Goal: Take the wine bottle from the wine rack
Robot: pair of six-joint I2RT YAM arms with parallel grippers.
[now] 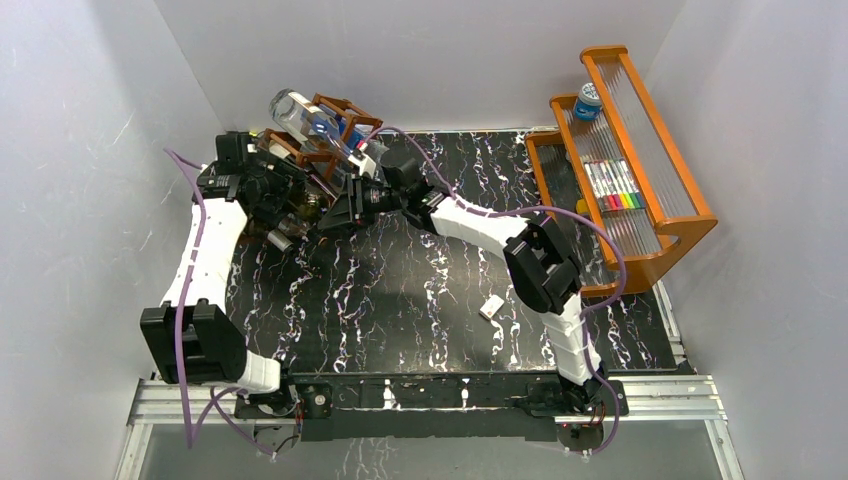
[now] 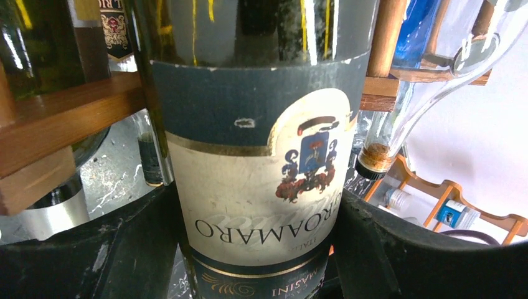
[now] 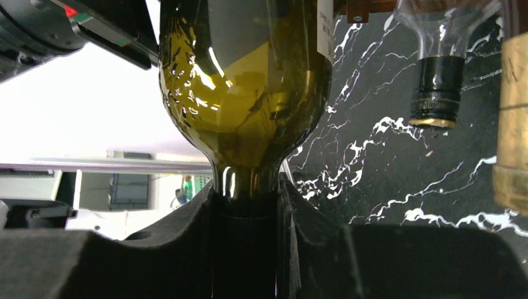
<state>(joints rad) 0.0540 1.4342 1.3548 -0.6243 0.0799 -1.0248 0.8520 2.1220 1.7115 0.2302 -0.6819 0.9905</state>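
Note:
The wine bottle [image 2: 261, 156] is dark green glass with a cream and navy label. My left gripper [image 2: 258, 249] is shut on its labelled body, a black jaw pressed to each side. My right gripper [image 3: 246, 243] is shut on the same bottle's [image 3: 243, 81] dark neck, just below the shoulder. In the top view both grippers meet at the front of the wine rack [image 1: 340, 110], the left gripper [image 1: 283, 203] beside the right gripper [image 1: 335, 208], with the bottle [image 1: 303, 207] mostly hidden between them. Reddish-brown bars of the rack [image 2: 62, 118] run either side of the bottle.
A clear bottle [image 1: 295, 110] lies in the rack's top, and its corked neck [image 2: 377, 156] hangs close by. Other bottle necks [image 3: 436, 87] point down nearby. An orange shelf [image 1: 650, 200] with markers [image 1: 612, 185] stands at the right. A small white block [image 1: 491, 307] lies on the black marble table [image 1: 400, 300].

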